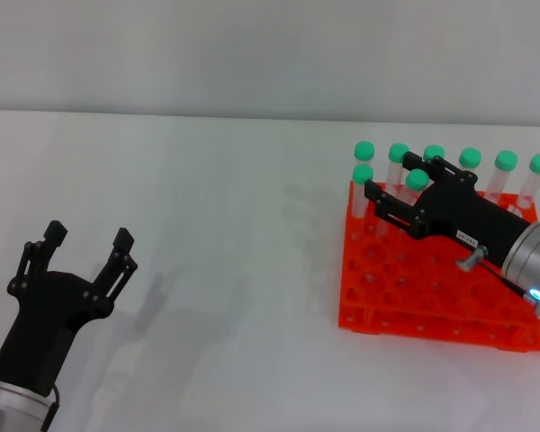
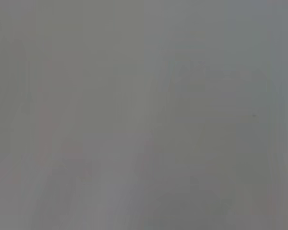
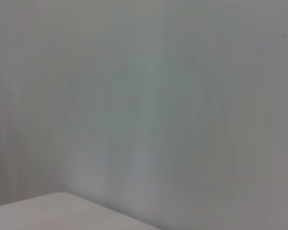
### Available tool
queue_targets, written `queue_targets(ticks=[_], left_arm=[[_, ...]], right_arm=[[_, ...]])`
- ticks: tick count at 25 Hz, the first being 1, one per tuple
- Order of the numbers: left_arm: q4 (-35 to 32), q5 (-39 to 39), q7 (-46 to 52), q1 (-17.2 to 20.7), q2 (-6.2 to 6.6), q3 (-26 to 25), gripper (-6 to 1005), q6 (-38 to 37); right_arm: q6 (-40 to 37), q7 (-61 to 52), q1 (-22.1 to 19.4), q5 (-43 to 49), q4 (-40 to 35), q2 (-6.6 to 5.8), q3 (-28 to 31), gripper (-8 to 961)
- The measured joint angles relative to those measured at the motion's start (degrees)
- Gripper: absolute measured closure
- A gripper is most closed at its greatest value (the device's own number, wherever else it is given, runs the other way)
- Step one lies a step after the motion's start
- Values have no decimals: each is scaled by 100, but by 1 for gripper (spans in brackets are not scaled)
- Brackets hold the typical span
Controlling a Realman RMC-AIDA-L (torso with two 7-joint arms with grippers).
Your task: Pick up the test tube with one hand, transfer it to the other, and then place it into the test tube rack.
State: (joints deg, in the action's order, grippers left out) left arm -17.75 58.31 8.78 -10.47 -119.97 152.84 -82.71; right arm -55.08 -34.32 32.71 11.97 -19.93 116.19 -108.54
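The orange-red test tube rack (image 1: 405,288) stands on the white table at the right. Several green-capped tubes stand along its far rows. One green-capped test tube (image 1: 417,180) leans in the rack between the spread fingers of my right gripper (image 1: 401,177). That gripper, black with a white label, hovers over the rack's far part, and its fingers do not seem to touch the tube. My left gripper (image 1: 86,241), a black claw, is open and empty at the lower left, far from the rack. Both wrist views show only plain grey surface, except for a white corner at the lower left of the right one.
The other green-capped tubes (image 1: 470,158) stand close around the right gripper's fingers. The rack's near rows of holes hold nothing. The white table (image 1: 234,270) stretches between the two arms, with a grey wall behind it.
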Motion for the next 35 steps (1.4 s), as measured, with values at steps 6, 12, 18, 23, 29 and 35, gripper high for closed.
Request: queue_targets(ticks=[6, 12, 18, 23, 29, 35], left_arm=[[0, -1, 0, 0, 0, 0, 106, 0], [1, -3, 0, 1, 0, 0, 106, 1], [0, -19, 1, -5, 0, -12, 106, 1], [0, -23, 0, -39, 0, -4, 106, 1], [0, -28, 0, -61, 0, 0, 106, 9], [8, -39, 1, -61, 0, 0, 106, 45]], right_arm=[[-20, -13, -45, 9, -37, 0, 0, 209], [-247, -16, -284, 12, -223, -32, 4, 211], [-486, -21, -524, 13, -302, -56, 57, 212], [-783, -1, -737, 2, -301, -63, 206, 214], [-986, 20, -950, -3, -250, -74, 443, 215], [-1620, 614, -1379, -8, 25, -59, 1924, 217]])
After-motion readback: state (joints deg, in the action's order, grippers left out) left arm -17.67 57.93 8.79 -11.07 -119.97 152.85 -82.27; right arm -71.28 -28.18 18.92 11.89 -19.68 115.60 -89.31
